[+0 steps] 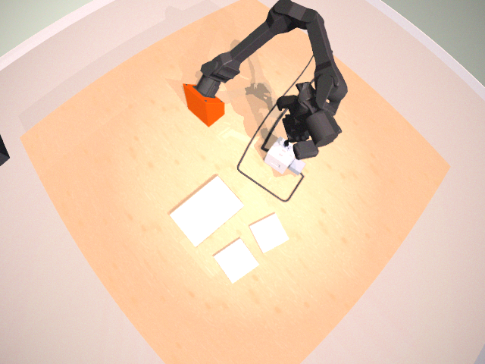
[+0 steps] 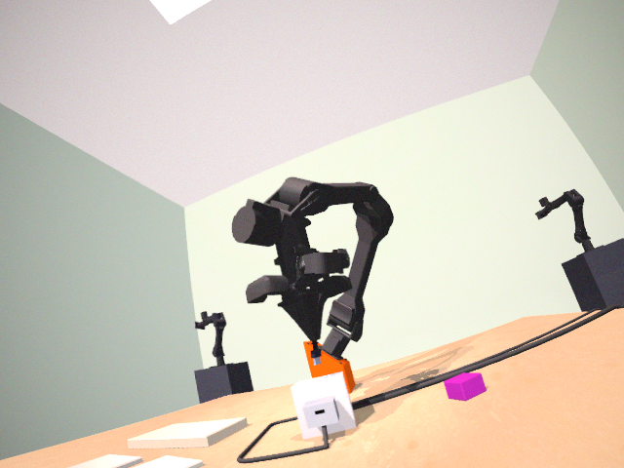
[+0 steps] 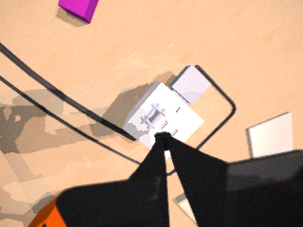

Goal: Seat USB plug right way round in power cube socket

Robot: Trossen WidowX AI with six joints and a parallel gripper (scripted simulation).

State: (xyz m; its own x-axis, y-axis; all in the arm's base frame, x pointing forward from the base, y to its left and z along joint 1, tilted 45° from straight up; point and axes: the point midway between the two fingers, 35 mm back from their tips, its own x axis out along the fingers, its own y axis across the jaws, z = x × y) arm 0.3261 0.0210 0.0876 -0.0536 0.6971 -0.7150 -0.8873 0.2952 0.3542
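The gripper (image 1: 286,141) (image 2: 315,342) (image 3: 163,137) is shut on the small USB plug (image 2: 316,356), which has a black body and a pale metal end pointing down. The plug hangs above the power cube in the exterior view, clear of it. The white power cube (image 1: 277,158) (image 2: 311,390) (image 3: 189,120) stands on the table with slots in its top. The socket (image 3: 153,114) with a raised guide around it shows beside the fingertips in the wrist view and looks empty. The fingers hide most of the plug in the wrist view, so its way round cannot be told.
A pale block (image 1: 296,166) (image 2: 329,416) (image 3: 190,84) sits against the cube's side, with a black cable (image 1: 286,200) (image 2: 282,457) (image 3: 234,109) looping from it. A magenta block (image 2: 463,386) (image 3: 80,7), white slabs (image 1: 206,211) (image 2: 186,433) (image 3: 272,137) and the orange arm base (image 1: 199,103) stand around.
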